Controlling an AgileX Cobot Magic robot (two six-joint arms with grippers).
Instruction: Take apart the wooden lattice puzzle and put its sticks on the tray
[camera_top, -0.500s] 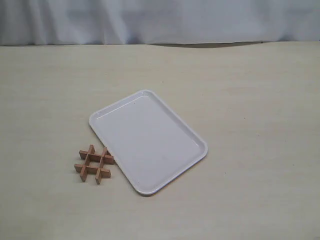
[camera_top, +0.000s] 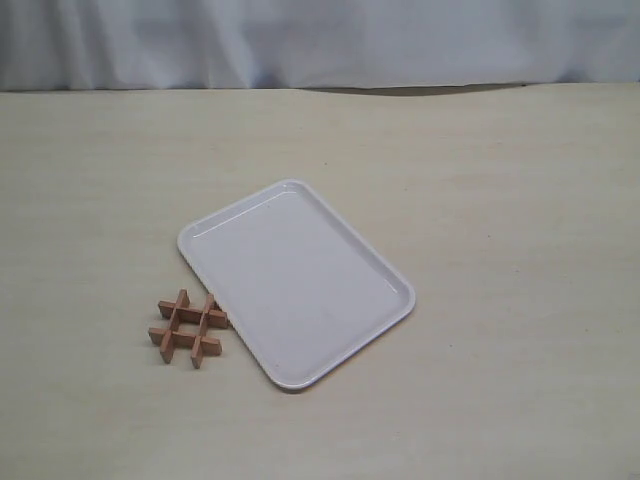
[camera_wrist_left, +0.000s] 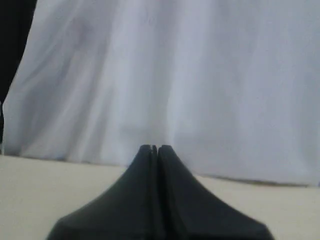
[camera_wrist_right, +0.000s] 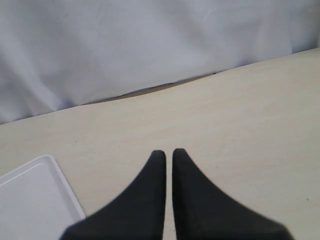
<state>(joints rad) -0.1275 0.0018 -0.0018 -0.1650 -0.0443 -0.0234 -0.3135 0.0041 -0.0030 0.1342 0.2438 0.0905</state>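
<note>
**Change.** None found. Against the exterior view of half a second before, the small reddish-brown wooden lattice puzzle (camera_top: 188, 328), the flat white plastic rectangular tray (camera_top: 300, 280) and the pale wood-grain worktop (camera_top: 500, 200) stand exactly as they were. Neither arm has entered that view. In my judgement the task has not begun: the lattice is whole, all four sticks are interlocked, and the tray holds nothing.

**Fingers.** The left gripper (camera_wrist_left: 154, 148) has its dark fingers pressed together on nothing, facing the white cloth backdrop (camera_wrist_left: 200, 75). The right gripper (camera_wrist_right: 169, 152) has its fingers all but together, with only a thin slit between them and nothing held. It hangs above bare worktop, with a corner of the tray (camera_wrist_right: 35, 200) in sight.

**Position and orientation.** The puzzle lies flat on the worktop on the left arm's side, at the tray's long left edge about midway along it. One stick end reaches the rim, but contact cannot be confirmed. The hash outline is roughly square, so it has no single long axis. One pair of sticks runs across the view, dipping slightly rightward. The other pair runs near-to-far, leaning a little. The tray's long axis runs from far left to near right.
</note>
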